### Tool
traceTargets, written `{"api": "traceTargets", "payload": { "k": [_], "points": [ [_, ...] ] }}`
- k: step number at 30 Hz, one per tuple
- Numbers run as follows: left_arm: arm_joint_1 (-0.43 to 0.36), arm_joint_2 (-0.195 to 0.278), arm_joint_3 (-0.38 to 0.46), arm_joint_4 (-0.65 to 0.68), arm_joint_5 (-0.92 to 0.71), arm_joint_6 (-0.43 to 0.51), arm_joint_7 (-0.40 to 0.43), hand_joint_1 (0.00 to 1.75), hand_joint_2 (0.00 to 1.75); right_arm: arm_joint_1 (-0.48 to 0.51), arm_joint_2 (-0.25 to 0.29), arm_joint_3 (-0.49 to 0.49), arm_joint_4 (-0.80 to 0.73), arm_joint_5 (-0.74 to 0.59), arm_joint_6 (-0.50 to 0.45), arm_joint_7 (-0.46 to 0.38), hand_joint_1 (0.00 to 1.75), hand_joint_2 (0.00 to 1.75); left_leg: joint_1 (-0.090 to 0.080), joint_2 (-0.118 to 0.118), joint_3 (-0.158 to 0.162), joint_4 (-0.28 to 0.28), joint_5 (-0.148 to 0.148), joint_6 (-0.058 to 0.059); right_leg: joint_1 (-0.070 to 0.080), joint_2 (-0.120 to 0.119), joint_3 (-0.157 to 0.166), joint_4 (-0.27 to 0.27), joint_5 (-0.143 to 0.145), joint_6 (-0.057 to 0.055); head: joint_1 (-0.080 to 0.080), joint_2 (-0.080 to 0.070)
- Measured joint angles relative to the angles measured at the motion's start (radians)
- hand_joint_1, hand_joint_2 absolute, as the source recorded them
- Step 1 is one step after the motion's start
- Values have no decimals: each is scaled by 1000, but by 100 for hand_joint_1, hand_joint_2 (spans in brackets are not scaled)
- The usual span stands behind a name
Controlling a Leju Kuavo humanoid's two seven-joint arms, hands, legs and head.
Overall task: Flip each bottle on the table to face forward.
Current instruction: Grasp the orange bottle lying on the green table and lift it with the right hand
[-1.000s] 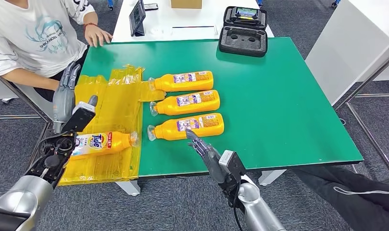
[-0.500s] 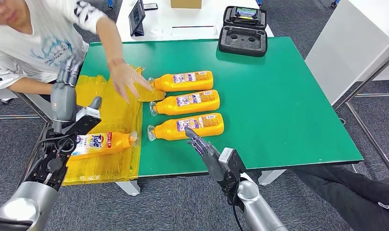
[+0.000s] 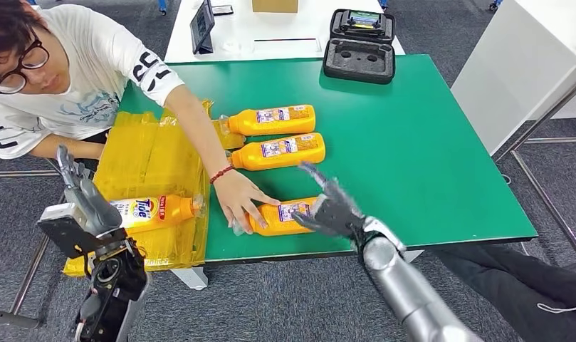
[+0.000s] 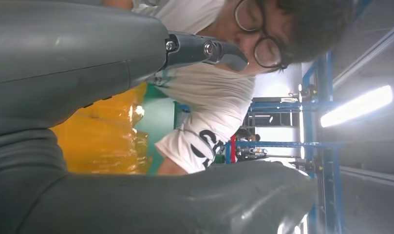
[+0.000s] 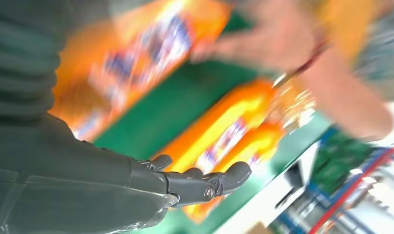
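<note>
Right hand (image 3: 332, 208) hovers open-fingered over the nearest bottle (image 3: 285, 218) at the table (image 3: 427, 157) front edge, a person's hand (image 3: 243, 201) pressing its cap end — grab now and they collide!

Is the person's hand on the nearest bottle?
Yes, the person's hand rests on the cap end of the nearest bottle.

Looks like a robot lab or test workspace. Grey carpet floor (image 3: 270, 299), green-topped table (image 3: 427, 157) on metal legs beyond the right hand's fingers (image 3: 315, 173), white desk (image 3: 270, 35) behind with a foam-lined equipment case (image 3: 359, 50), blue metal racking (image 4: 311, 146) under strip lighting (image 4: 355, 105).
</note>
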Motion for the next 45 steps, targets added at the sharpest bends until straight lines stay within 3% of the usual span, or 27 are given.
{"api": "traceTargets", "payload": {
  "k": [4, 13, 18, 24, 34, 45],
  "points": [
    [40, -23, 0, -43, -1, 0, 0, 0, 0, -124, -33, 15, 91, 91, -30, 37, 0, 175, 0, -1, 0, 0, 1, 1, 0, -1, 0, 0, 1, 1, 0, 0],
    [54, -28, 0, -61, -19, 0, 0, 0, 0, -204, -37, 43, 186, 110, -31, 40, 0, 175, 1, -1, 0, 0, 1, 1, 1, 0, 0, 0, 1, 1, 0, 0],
    [67, -36, 6, -70, -53, 0, 0, 0, 0, -228, -34, 56, 216, 119, -17, 33, 0, 175, 1, -1, 0, 0, 1, 1, 0, 0, 0, 0, 1, 1, 0, 0],
    [83, -42, 20, -75, -59, 0, 0, 0, 0, -236, -33, 92, 237, 106, 98, 17, 0, 175, 1, -1, 0, 0, 1, 1, 0, -1, 0, 0, 1, 1, 0, 0],
    [85, -49, 27, -62, -22, 0, 0, 0, 0, -253, -24, 160, 289, 107, 186, 4, 0, 175, 1, -1, 0, 0, 1, 1, 0, -1, 0, 0, 1, 1, 0, 0],
    [85, -49, 27, -41, -12, -1, 0, 0, 0, -283, -24, 216, 327, 107, 219, -6, 0, 175, 1, -1, 0, 0, 1, 1, 0, -1, 0, 0, 1, 1, 0, 0]
  ]
}}
